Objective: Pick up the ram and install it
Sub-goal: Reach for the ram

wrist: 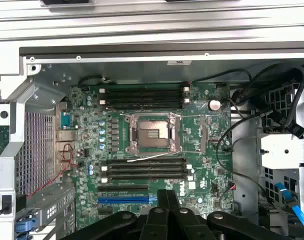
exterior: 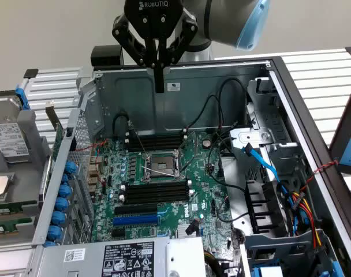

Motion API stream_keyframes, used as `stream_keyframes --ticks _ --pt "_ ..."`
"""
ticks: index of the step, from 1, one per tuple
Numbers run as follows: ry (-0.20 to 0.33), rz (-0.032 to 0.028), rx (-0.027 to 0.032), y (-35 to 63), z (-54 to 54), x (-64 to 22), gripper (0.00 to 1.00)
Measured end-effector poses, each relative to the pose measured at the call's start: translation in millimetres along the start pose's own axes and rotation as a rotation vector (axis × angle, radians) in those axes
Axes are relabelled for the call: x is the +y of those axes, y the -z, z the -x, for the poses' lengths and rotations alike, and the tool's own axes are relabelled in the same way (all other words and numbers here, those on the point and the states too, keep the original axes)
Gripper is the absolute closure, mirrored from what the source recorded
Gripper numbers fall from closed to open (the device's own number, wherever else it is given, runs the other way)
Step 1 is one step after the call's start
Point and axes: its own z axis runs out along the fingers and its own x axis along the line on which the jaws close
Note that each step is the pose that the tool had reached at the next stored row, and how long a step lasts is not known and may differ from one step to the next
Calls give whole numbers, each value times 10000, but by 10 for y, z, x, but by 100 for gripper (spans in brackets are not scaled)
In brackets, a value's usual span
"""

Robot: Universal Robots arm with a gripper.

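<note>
1. Exterior view first: the gripper (exterior: 159,86) hangs high over the far wall of the open PC case (exterior: 221,86). Its fingers are pressed flat together and nothing green sits between them.
2. The wrist view agrees. The two fingertips (wrist: 162,200) sit tight against each other, in front of the motherboard (wrist: 202,150) edge that has the blue expansion slot (wrist: 127,200).
3. The ram (exterior: 59,138), as far as I can tell, is the green-edged sticks lying in the grey holder at the exterior view's lower left. It's well apart from the gripper.
4. Two banks of memory slots (exterior: 155,190) flank the CPU socket (exterior: 162,164) near the middle of the motherboard, and they all look plain black.
5. Black cables (exterior: 221,144) loop across the motherboard's edge on the exterior view's right.
</note>
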Motion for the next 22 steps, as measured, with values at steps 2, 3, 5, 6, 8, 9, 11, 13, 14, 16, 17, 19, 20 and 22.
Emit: stream_keyframes --ticks 2,3,5,6,8,9,11,13,14,16,17,19,20,22 --pt "0 0 0 0 0 0 89" --pt "0 -1 0 0 0 0 89" --pt "0 0 0 0 0 0 89" --pt "0 0 0 0 0 0 89" --pt "0 0 0 0 0 0 89" --pt "0 0 0 0 0 0 89" --pt "0 0 0 0 0 0 89" --pt "-1 -1 -24 -3 -30 -2 89" --pt "2 2 -56 -9 -60 -5 89" --pt "7 9 -170 -23 -120 -10 89" --pt "10 14 -225 -32 -149 -12 89" --pt "13 9 -265 -55 -206 -14 89" --pt "10 2 -265 -66 -241 -12 89" --pt "2 2 -266 -85 -317 -5 89"
